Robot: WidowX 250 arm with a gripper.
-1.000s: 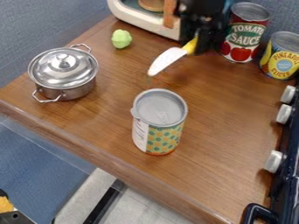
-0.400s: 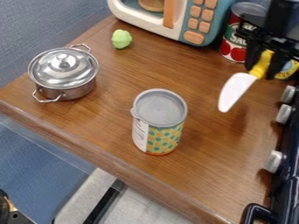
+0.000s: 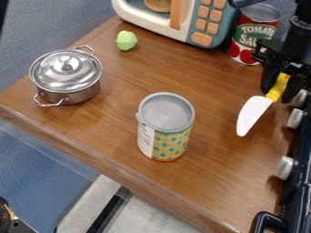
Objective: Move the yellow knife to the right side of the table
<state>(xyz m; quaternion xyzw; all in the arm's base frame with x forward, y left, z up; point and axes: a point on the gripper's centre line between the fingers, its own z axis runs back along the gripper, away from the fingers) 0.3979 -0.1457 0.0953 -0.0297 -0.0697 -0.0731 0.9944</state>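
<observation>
At the right side of the wooden table (image 3: pixel 222 159), the black gripper (image 3: pixel 278 89) is shut on the yellow handle of the knife (image 3: pixel 254 110). The knife's white blade slants down and to the left from the handle, over the right part of the tabletop. Whether the blade tip touches the wood, I cannot tell. Part of the handle is hidden between the fingers.
Close on the gripper's right are the stove's knobs (image 3: pixel 283 168). Behind it stands a tomato sauce can (image 3: pixel 246 38), with a toy microwave (image 3: pixel 209 27) beside it. A patterned can (image 3: pixel 165 127) stands mid-table; a lidded pot (image 3: pixel 67 77) and green toy (image 3: pixel 126 40) are at left.
From in front of the microwave, the gripper has carried the knife to the right and toward the camera. Over the last half second it has come a little nearer the stove and lower in view.
</observation>
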